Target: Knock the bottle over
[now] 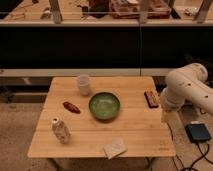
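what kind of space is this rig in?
Probably an indoor lab or office test area: wooden table staged with a bottle and green bowl, railing behind, robot hand beside the table's right edge.

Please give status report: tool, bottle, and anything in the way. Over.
Tool high at right edge of table, far from bottle. Bottle standing, front-left corner, not yet knocked. Green bowl borders the direct path.

My gripper [165, 115] is at the desk's [135, 131] right edge, mostly hidden under my arm [188, 86]. The arm is cut off by the picture's right edge.
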